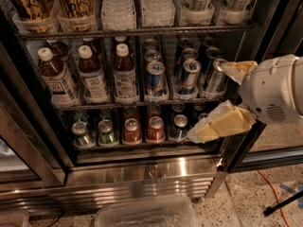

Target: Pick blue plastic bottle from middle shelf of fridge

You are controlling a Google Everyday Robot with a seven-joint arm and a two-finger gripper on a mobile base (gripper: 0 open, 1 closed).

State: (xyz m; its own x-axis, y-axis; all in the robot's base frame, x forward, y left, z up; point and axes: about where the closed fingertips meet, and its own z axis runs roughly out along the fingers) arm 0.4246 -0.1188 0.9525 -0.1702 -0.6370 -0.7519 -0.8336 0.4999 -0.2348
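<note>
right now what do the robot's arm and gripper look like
The gripper, at the right by the fridge, has two pale yellow wedge-shaped fingers with whitish tips. They join a rounded white wrist housing with a small dotted grille.

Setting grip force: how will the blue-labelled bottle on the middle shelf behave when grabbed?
The blue-labelled plastic bottle looks full of dark drink, so likely heavy for its size. Tall and narrow, it may tip against the cans beside it if pushed high. The open gripper hangs by the right end of the middle shelf.
</note>
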